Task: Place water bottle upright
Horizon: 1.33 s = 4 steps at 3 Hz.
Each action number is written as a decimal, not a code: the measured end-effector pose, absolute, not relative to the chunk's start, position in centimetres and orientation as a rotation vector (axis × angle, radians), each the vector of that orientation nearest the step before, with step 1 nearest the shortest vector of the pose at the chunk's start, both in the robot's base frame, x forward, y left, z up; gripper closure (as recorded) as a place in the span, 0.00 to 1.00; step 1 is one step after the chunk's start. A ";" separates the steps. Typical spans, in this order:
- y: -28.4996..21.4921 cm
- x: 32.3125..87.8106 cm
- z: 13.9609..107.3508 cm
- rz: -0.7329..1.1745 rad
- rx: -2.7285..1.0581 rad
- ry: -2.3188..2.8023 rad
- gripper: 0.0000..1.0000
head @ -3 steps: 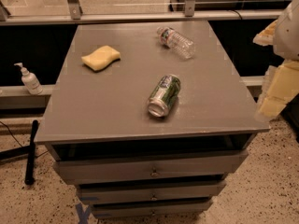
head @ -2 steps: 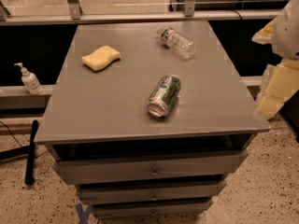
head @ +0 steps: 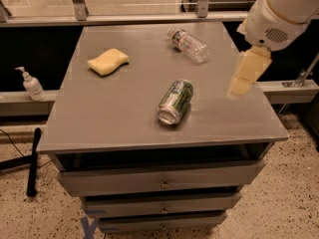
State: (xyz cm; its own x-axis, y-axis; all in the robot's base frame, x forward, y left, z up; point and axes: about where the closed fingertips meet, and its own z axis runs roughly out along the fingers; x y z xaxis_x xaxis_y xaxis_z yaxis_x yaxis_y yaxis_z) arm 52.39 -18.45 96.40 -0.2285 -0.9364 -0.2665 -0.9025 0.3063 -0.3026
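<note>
Lying on its side: water bottle [head: 189,45], on the far right part of the grey table [head: 124,118], cap end pointing toward the far edge and slightly left, base end toward the right edge.
Bottle versus a second ago: same spot, same tilt, untouched.
Gripper [head: 239,89]: pale cream, hanging from the white arm at the upper right, over the right side of the tabletop, nearer the front than the bottle and apart from it.
Gripper grip: cannot tell whether spread or closed; holding nothing visible.
Gripper versus a second ago: then off the table's right edge, now shifted inward over the surface and closer to the bottle.
Can [head: 175,102]: green and silver, on its side near the table's middle, silver end facing front; unmoved.
Sponge [head: 107,61]: yellow, flat on the left far part of the table, well apart from the bottle; unmoved.
Pump bottle [head: 32,83]: white, upright on the ledge left of the table; unmoved.
Drawers [head: 159,180]: stacked under the tabletop, closed.
Black pole [head: 32,161]: leaning at the lower left on the speckled floor.
Counts: one water bottle, one can, one sponge, one pump bottle, one gripper, one table, three drawers.
</note>
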 end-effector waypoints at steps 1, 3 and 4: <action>-16.5 57.2 95.9 -0.081 -1.570 2.177 0.00; -12.6 66.7 95.4 -0.047 -1.440 2.163 0.00; -12.6 66.7 95.3 -0.047 -1.441 2.164 0.00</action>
State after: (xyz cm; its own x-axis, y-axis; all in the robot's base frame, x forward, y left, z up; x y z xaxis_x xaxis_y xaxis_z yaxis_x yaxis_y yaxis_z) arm 66.66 -12.61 95.33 -0.2865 -0.8659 -0.4101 -0.8473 0.4288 -0.3135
